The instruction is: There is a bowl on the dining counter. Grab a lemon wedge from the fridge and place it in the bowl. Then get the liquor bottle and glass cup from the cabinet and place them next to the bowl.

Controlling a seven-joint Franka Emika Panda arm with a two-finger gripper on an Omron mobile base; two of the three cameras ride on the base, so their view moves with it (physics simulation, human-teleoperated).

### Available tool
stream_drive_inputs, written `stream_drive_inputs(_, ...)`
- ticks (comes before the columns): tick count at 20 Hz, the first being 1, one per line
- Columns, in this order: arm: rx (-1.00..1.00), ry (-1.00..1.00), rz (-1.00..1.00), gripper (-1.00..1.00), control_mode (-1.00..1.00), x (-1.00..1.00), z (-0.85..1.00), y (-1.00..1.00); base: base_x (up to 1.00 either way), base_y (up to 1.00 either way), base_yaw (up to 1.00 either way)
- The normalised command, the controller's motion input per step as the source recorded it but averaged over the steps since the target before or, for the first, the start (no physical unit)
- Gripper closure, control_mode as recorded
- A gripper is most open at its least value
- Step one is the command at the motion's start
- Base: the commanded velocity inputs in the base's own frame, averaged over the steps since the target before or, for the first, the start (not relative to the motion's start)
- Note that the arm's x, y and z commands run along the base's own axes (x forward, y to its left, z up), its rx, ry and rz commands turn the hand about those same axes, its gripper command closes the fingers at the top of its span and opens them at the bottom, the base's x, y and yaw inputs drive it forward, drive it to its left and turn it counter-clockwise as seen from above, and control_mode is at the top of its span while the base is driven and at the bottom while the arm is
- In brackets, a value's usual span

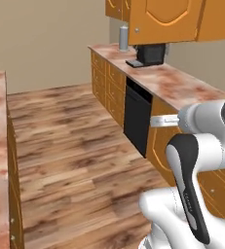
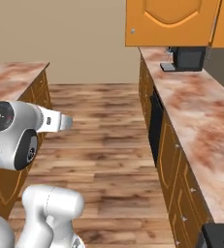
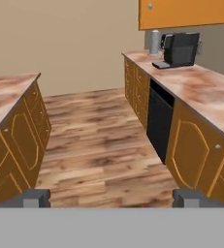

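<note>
while spread wide, pincer [image 3: 111,198] far from cabinet [image 3: 186,12]

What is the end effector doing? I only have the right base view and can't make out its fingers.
Observer: In the hand view, the end effector is open, with nothing between its fingertips.
Operator: Is anything next to the coffee machine?
Observer: Yes. A grey canister stands beside the coffee machine, at the far end of the counter.
Operator: And the dark panel under that counter?
Observer: The left base view shows its face. It is a flat black dishwasher front set between orange cabinet doors.
</note>
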Motion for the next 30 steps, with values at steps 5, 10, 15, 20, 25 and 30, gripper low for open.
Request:
stream_drive_inputs(5,0.00,0.00,0.00,-1.00,1.00,0.00,0.00,0.00,1.00,0.54,-0.16)
stream_drive_inputs(10,0.00,0.00,0.00,-1.00,1.00,0.00,0.00,0.00,1.00,0.56,-0.17)
stream_drive_inputs(15,0.00,0.00,0.00,-1.00,1.00,0.00,0.00,0.00,1.00,0.48,-0.19)
stream_drive_inputs(20,0.00,0.00,0.00,-1.00,1.00,0.00,0.00,0.00,1.00,0.46,-0.20)
stream_drive_inputs(25,0.00,0.00,0.00,-1.00,1.00,0.00,0.00,0.00,0.99,0.40,-0.25)
stream_drive_inputs(30,0.00,0.00,0.00,-1.00,1.00,0.00,0.00,0.00,0.89,0.34,-0.33)
